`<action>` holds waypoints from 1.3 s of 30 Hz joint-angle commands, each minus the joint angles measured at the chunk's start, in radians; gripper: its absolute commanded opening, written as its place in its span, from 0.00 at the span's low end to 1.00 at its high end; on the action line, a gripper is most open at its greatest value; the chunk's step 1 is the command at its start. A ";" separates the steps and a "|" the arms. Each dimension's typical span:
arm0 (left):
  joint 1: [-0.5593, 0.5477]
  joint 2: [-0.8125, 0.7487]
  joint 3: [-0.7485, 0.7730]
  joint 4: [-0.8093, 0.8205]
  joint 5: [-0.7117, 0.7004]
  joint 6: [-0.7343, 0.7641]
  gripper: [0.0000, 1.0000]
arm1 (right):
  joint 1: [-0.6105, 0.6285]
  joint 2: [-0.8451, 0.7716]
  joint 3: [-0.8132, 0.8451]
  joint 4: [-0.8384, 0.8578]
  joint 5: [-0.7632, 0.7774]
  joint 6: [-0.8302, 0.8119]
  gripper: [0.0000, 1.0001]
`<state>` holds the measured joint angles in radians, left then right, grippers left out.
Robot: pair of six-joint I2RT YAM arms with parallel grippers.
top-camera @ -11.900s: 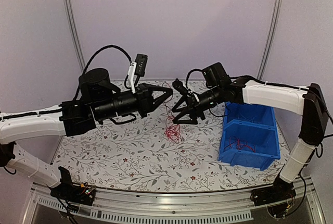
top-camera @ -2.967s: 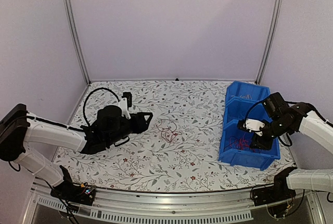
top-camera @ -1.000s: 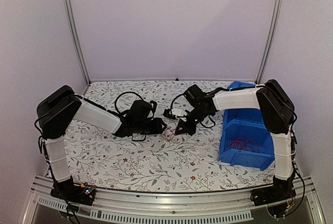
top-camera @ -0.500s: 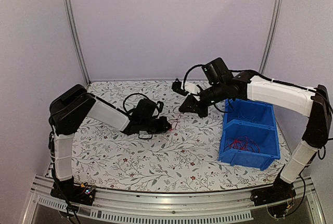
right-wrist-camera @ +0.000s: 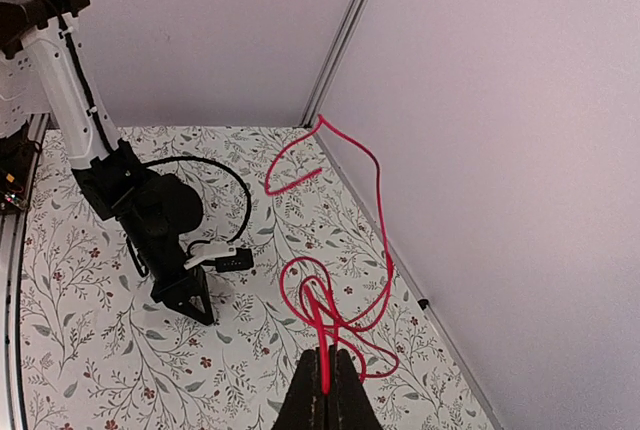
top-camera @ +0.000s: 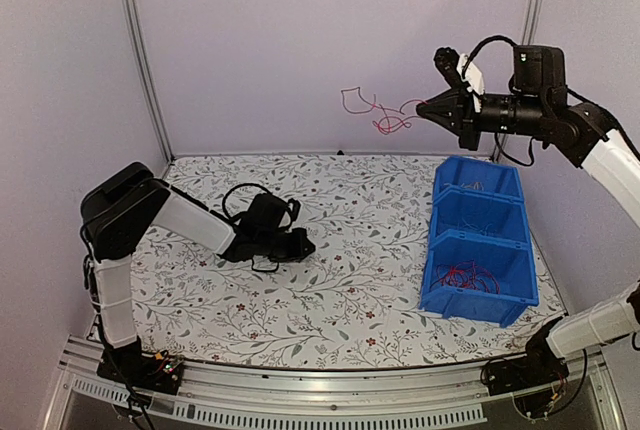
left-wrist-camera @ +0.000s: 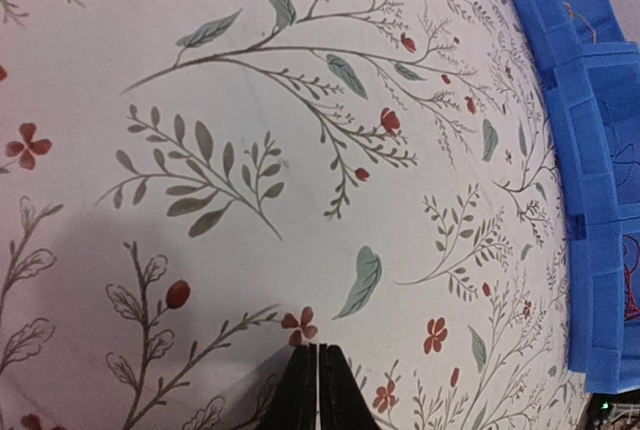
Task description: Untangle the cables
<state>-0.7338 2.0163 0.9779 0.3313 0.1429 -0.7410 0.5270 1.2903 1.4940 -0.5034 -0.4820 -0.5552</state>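
Right hand (top-camera: 422, 108) pinched shut on one red cable (top-camera: 378, 120), which dangles looped ahead of it, high above the worktop (top-camera: 350, 300); left hand (top-camera: 303, 247) far below, closed on nothing I can see. Thin, limp, featherlight wire: I'd regrip near a free end, since loops snag

The bin (top-camera: 472, 306) stands on the right side of the table (top-camera: 340, 300), its compartments running near to far, with a clump of cables (top-camera: 470, 276) in the nearest one. The left gripper (top-camera: 308, 247) sits low over the table left of centre, well apart from the bin. High above the table's far right, the right gripper (top-camera: 422, 107) points left, and a cable (top-camera: 375, 116) hangs in the air from its tip.
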 commanded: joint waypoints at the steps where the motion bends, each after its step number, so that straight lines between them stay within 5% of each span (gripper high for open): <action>1: 0.026 -0.048 -0.038 -0.005 -0.012 0.009 0.00 | -0.035 -0.031 0.000 -0.005 -0.026 0.030 0.00; 5: 0.027 -0.090 -0.063 0.008 -0.011 0.013 0.00 | -0.041 -0.050 -0.065 0.015 -0.030 0.036 0.00; 13: -0.019 -0.325 -0.159 0.061 -0.105 0.121 0.38 | -0.047 -0.050 -0.216 0.034 -0.053 0.041 0.00; 23: -0.307 -0.479 -0.180 0.190 -0.366 0.633 0.57 | -0.047 0.004 -0.345 0.062 -0.152 0.069 0.00; 39: -0.473 -0.413 -0.150 0.389 -0.321 0.748 0.54 | -0.047 0.066 -0.411 0.127 -0.259 0.101 0.00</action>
<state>-1.1675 1.5734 0.7979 0.6483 -0.1883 -0.0616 0.4839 1.3525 1.0927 -0.4206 -0.7048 -0.4652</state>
